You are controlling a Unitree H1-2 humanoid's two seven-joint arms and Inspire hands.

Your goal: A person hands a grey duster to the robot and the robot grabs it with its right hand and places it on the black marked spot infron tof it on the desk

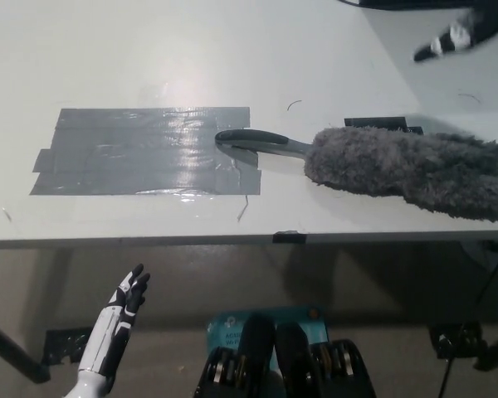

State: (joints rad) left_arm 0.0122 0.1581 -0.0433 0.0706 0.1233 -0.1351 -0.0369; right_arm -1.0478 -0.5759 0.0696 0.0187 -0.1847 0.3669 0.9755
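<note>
The grey duster [411, 170] lies flat on the white desk [232, 50], its fluffy head to the right near the desk's right edge. Its dark handle [261, 143] points left, and the tip rests on the right edge of the taped dark marked patch [141, 149]. My black right hand [458, 35] is blurred at the top right corner, well clear of the duster, open and holding nothing. My white left hand [120, 319] rests below the desk's front edge at lower left, open with fingers apart.
A short strip of black tape [382, 124] lies just behind the duster's head. A small black tab [288, 237] sits on the desk's front edge. Under the desk are a blue box [257, 327] and a table leg [12, 352].
</note>
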